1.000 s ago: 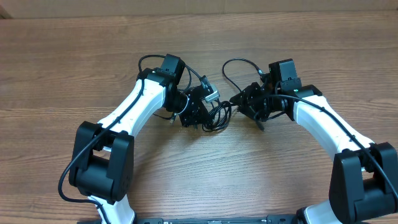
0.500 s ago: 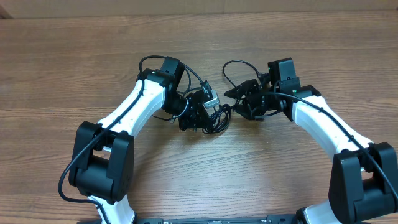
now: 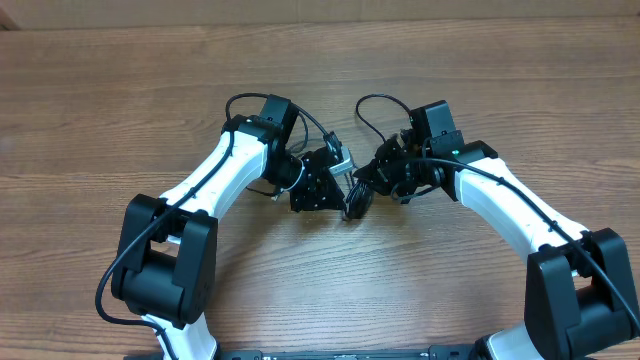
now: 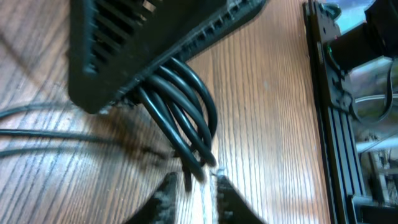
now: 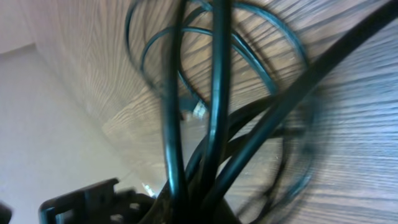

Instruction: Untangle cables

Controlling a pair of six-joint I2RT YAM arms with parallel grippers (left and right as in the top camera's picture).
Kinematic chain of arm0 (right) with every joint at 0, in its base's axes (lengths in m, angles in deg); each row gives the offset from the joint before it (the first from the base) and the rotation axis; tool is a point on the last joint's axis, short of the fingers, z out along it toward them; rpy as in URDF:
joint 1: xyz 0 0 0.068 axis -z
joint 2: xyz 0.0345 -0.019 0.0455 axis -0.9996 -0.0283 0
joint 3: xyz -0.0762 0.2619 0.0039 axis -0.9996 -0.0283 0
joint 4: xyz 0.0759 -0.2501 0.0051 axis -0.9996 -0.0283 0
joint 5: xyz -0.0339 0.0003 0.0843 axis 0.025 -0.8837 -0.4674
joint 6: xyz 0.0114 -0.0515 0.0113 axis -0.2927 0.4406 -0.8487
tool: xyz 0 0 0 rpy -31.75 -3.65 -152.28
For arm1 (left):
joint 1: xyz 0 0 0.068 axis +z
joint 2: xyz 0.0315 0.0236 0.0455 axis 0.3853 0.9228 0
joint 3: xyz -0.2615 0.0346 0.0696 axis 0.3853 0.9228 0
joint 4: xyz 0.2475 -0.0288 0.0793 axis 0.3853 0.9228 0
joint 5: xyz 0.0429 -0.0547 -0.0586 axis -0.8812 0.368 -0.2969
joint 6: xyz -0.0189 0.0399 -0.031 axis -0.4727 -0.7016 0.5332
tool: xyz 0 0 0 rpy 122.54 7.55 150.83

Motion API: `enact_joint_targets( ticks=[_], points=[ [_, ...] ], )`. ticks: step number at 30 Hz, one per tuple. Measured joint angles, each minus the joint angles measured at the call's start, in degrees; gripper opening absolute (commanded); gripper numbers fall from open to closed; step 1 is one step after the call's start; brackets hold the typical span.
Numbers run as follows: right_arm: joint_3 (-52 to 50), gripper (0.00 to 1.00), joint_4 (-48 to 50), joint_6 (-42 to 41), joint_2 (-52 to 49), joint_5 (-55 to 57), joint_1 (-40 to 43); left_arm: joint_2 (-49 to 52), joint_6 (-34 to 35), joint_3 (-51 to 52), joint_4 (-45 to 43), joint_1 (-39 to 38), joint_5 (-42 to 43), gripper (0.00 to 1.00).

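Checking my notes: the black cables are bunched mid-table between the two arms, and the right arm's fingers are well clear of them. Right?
No. The right arm's fingers are closed on the cables, not clear of them; the right wrist view shows cords running straight into the grip. The rest of your note stands.

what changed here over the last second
The right tool swung left, up to the left tool, and shut on the cables. The loose loops are now drawn into a tighter bunch between the two tools. The left tool stayed about where it was, with cable strands at its tip.
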Motion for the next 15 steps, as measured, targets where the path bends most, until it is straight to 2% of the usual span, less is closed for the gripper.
enact_joint_targets(
  ticks=[13,15],
  points=[
    [0.0,0.06,-0.1,0.0,0.0,0.8,0.0,0.0,5.0,0.0,-2.1,0.0,-0.6,0.29],
    [-0.1,0.06,0.6,0.0,0.0,0.1,0.0,0.0,7.5,0.0,-4.2,0.0,-0.2,0.27]
  ],
)
